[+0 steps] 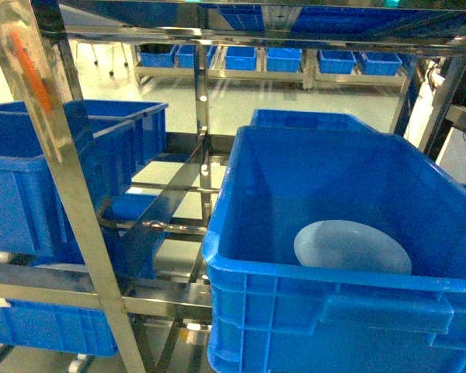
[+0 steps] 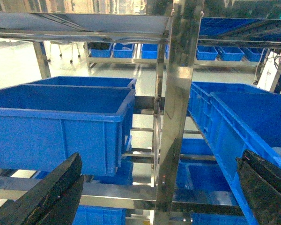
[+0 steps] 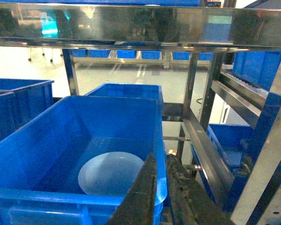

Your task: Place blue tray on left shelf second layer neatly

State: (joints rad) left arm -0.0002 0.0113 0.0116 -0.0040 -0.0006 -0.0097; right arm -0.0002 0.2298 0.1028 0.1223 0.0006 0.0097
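The blue tray (image 1: 352, 247) is a pale round dish lying flat on the floor of a big dark-blue crate (image 1: 334, 284) on the right rack. It also shows in the right wrist view, blue tray (image 3: 110, 173), inside the same crate (image 3: 107, 117). My right gripper (image 3: 162, 161) is shut in front of the crate's near right corner, with nothing seen in it. My left gripper (image 2: 161, 187) is open, its fingers (image 2: 51, 192) wide apart, facing a steel upright (image 2: 175, 117). The left shelf level (image 1: 151, 225) has bare bar slats beside dark-blue crates (image 1: 31, 179). Neither gripper shows in the head view.
A slanted steel upright (image 1: 70, 194) stands close in front on the left. Two dark-blue crates (image 2: 61, 122) fill the left shelf's level in the left wrist view. A steel shelf edge (image 3: 140, 23) runs overhead. More crates (image 1: 241, 58) line a far rack.
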